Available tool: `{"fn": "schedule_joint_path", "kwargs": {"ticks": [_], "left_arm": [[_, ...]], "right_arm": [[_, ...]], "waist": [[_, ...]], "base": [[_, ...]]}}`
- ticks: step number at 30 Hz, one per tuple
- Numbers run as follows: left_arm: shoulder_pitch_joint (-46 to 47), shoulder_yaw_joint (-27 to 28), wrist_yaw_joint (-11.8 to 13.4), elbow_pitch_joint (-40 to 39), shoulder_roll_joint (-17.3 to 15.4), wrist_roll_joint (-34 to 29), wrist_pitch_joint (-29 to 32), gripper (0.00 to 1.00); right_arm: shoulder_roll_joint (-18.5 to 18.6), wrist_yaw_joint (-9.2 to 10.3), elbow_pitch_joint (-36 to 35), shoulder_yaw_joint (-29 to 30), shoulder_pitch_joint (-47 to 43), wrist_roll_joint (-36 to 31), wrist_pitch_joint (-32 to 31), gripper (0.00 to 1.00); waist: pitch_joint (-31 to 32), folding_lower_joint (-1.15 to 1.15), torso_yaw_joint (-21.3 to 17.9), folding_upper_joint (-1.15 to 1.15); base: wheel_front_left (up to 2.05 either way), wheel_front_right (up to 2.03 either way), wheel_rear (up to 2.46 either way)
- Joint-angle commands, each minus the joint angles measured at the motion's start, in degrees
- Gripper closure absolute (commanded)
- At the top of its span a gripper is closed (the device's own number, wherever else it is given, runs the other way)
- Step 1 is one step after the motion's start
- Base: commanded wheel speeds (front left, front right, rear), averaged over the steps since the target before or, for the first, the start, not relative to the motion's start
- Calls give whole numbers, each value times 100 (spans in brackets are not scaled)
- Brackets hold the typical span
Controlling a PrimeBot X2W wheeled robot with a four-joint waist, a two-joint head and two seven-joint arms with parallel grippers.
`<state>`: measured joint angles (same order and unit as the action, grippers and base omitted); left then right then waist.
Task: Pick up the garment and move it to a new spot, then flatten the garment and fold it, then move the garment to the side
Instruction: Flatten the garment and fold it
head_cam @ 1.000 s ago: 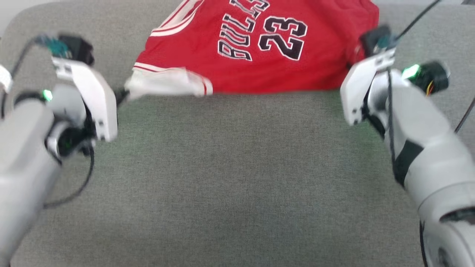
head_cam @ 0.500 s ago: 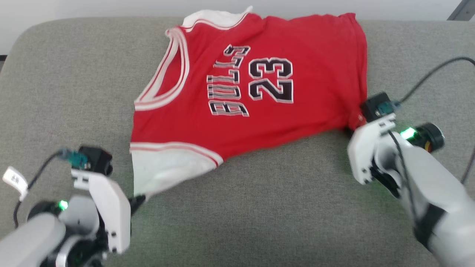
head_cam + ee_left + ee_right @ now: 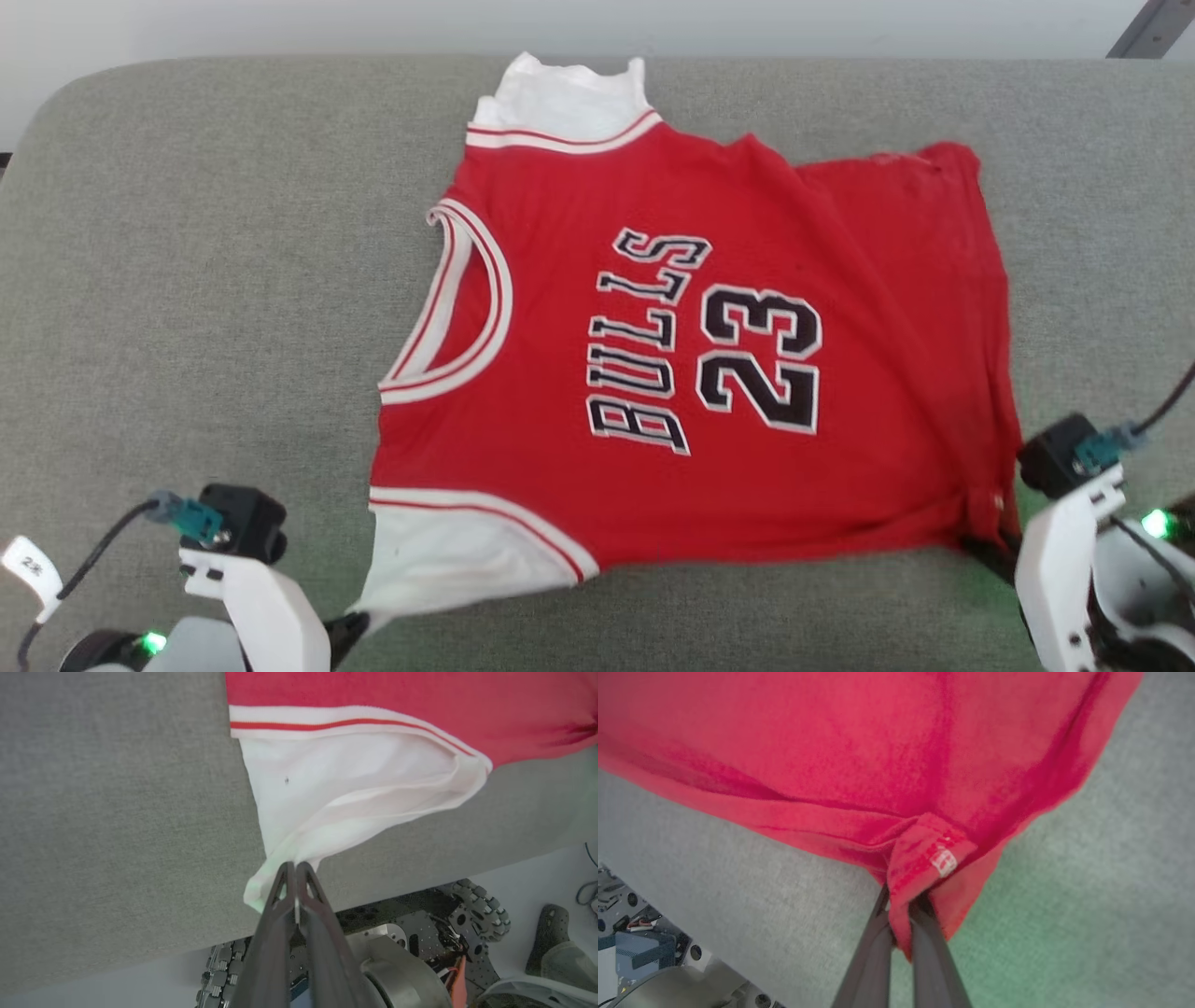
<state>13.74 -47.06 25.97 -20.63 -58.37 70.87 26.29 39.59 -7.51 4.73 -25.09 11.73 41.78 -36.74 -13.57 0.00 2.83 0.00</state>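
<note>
The garment [image 3: 691,355], a bright red jersey with "BULLS 23" on it and white sleeve ends, lies spread on the grey cushion [image 3: 187,280]. Its collar points left in the head view. My left gripper [image 3: 295,868] is shut on the tip of the near white sleeve [image 3: 345,788] by the cushion's front edge. That gripper [image 3: 350,627] sits at the lower left of the head view. My right gripper [image 3: 901,907] is shut on the red hem corner [image 3: 924,858], which carries a small white tag. In the head view that gripper [image 3: 991,551] sits at the lower right.
The cushion's front edge [image 3: 420,877] runs just beneath both grippers, and the robot's wheeled base [image 3: 420,933] shows below it. A pale wall [image 3: 373,23] lies behind the cushion. Bare grey fabric [image 3: 168,373] stretches left of the garment.
The garment has been drawn toward the front edge and now lies flatter and more spread out. Both grippers moved down and nearer, still holding it. The head camera also shifted.
</note>
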Motion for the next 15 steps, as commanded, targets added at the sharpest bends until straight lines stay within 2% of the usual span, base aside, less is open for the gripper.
{"fn": "schedule_joint_path", "kwargs": {"ticks": [1, 7, 12, 14, 15], "left_arm": [[-121, -22, 82, -92, -105, 30, 66, 100], [-19, 96, 185, -354, -278, 20, 93, 100], [561, 354, 50, -485, -508, -319, 126, 100], [915, 471, -86, -447, -555, -491, 162, 100], [915, 471, -86, -447, -555, -491, 162, 100]], "right_arm": [[29, 3, -246, 179, -352, -63, -208, 100], [-382, 3, -947, 1032, -915, -279, -520, 100], [-884, 3, -1392, 1661, -872, -679, -697, 100], [-1067, 3, -1515, 1869, -714, -849, -757, 100], [-1067, 3, -1515, 1869, -714, -849, -757, 100]], "waist": [[-9, 0, -1, 0], [-36, 0, -35, 0], [-97, 0, -96, 0], [-148, 0, -127, 0], [-148, 0, -127, 0]], "base": [[0, 0, 0], [0, 0, 0], [0, 0, 0], [0, 0, 0], [0, 0, 0]]}}
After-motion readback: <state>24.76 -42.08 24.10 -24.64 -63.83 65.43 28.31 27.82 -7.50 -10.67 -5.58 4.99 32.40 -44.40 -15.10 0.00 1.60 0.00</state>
